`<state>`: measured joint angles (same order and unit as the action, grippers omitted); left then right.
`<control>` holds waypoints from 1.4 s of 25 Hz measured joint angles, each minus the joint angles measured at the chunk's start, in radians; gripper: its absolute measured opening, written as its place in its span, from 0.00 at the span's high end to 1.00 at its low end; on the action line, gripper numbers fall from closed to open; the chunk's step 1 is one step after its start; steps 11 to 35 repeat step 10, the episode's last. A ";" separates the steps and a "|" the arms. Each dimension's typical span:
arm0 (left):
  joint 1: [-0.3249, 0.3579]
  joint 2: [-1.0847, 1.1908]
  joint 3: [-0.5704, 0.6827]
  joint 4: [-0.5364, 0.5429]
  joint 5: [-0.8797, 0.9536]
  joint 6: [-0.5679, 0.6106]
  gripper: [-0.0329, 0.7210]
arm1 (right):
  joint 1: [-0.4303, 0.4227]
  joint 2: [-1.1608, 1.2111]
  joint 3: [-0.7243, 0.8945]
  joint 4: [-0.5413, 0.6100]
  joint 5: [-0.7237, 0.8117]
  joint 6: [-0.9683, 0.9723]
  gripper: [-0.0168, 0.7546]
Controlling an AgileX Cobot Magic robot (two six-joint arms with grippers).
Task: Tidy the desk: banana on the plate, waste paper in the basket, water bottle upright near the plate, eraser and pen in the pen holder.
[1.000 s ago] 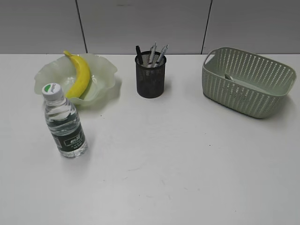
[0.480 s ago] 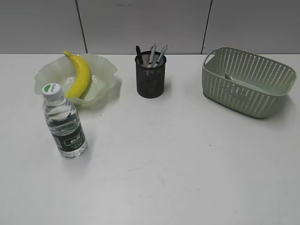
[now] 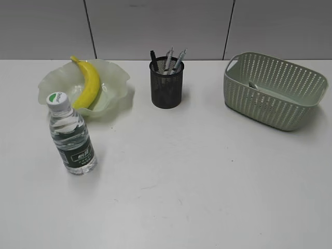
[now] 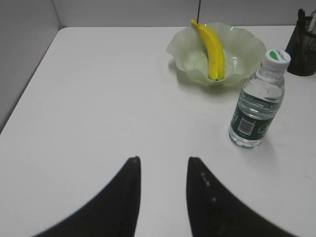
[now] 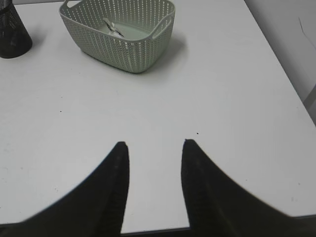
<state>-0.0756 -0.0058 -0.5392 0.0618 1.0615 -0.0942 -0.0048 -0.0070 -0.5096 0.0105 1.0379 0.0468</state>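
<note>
Pincers [image 4: 162,160] [image 5: 154,143] partly open, both empty.

My white desk [image 3: 207,176] has the ruffled green plate [image 3: 116,78], upright water bottle [image 3: 72,137], black mesh pen holder [image 3: 166,85] and sage basket [image 3: 272,91] sitting on it.

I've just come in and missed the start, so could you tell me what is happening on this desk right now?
Nothing is being handled at this moment. The left end effector and right end effector both hang open and empty over bare white tabletop. The curved yellow banana lies in the pale green ruffled dish, the clear green-labelled bottle stands upright near it, pens sit in the black mesh cup, and crumpled paper lies in the sage green perforated basket.
</note>
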 joint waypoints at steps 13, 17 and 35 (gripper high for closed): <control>0.000 0.000 0.000 0.000 0.000 0.000 0.64 | 0.000 0.000 0.000 0.000 0.000 0.000 0.59; 0.000 0.000 0.000 0.000 0.000 0.000 0.64 | 0.000 0.000 0.000 0.000 0.000 0.000 0.59; 0.000 0.000 0.000 0.000 0.000 0.000 0.64 | 0.000 0.000 0.000 0.000 0.000 0.000 0.59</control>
